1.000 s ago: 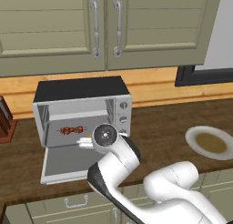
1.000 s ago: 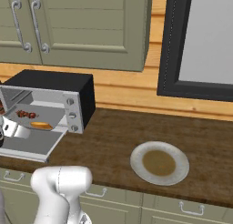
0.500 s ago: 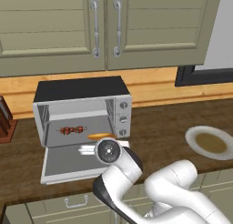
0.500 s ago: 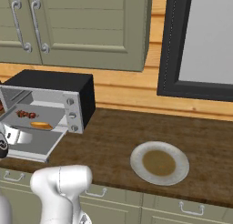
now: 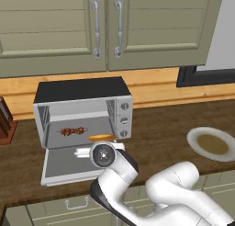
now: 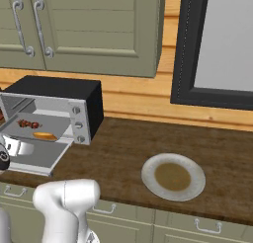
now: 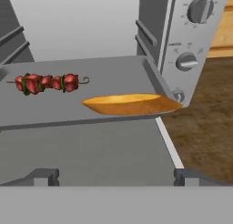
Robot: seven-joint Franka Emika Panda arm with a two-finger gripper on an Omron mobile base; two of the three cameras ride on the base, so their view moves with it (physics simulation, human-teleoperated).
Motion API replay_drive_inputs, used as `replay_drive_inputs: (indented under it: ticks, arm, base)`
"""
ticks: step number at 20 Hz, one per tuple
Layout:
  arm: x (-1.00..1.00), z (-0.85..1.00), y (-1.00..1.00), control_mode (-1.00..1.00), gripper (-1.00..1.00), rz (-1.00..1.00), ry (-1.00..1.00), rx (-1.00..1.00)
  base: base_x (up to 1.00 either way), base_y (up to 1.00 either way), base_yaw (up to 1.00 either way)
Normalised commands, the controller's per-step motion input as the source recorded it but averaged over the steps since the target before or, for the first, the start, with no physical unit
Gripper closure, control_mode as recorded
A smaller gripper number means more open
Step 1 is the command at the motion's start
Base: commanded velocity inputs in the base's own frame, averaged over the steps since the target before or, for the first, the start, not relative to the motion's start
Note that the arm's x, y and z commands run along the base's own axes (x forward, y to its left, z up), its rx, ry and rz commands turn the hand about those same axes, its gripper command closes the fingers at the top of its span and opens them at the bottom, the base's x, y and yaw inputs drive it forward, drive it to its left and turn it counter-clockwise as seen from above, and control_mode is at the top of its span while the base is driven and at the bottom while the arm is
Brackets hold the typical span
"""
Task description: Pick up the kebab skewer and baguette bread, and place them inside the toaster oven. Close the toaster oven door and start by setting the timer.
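Backed away from the toaster oven [image 5: 82, 112], the tool [image 7: 116, 175] hangs wide apart, empty, facing the baguette bread [image 7: 132, 104].

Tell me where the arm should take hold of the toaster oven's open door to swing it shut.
Probably at the front free edge of the grey drop-down toaster oven door, away from the hinge. It lies flat and open in front of the silver-grey boxy toaster oven, so coming from below and in front and lifting up looks best. The open gripper hovers just above that edge, its dark fingers spread.
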Motion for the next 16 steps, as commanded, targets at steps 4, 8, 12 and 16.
replay_drive_inputs:
  ticks: [4, 8, 12, 16]
  arm:
    - [0.20, 0.00, 0.27, -1.00, -1.00, 0.00, 0.00, -0.01]
    - [0.36, 0.00, 0.22, -1.00, -1.00, 0.00, 0.00, 0.00]
    - [0.35, 0.00, 0.17, -1.00, -1.00, 0.00, 0.00, 0.00]
    - [0.29, 0.00, 0.08, -1.00, -1.00, 0.00, 0.00, 0.00]
  base:
    - [0.00, 0.00, 0.00]
    - [0.00, 0.00, 0.00]
    - [0.00, 0.00, 0.00]
    - [0.00, 0.00, 0.00]
